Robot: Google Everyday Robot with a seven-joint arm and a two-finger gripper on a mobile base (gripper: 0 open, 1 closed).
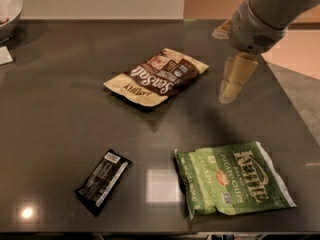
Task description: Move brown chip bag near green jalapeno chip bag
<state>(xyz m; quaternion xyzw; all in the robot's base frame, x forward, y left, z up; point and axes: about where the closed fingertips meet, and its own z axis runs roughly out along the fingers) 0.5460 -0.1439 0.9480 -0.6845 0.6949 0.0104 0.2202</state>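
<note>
The brown chip bag (156, 77) lies flat on the dark table (60, 129), a little back of the middle, with its "Sea Salt" lettering upside down to the camera. The green jalapeno chip bag (232, 178) lies flat at the front right, near the table's front edge. My gripper (230, 90) hangs from the grey arm at the upper right. It points down above the table, just right of the brown bag and apart from it. It holds nothing that I can see.
A small black wrapper with a white label (103, 180) lies at the front left. A white bowl (7, 9) and a white paper scrap (5, 55) sit at the far left back. The table's right edge runs past the arm.
</note>
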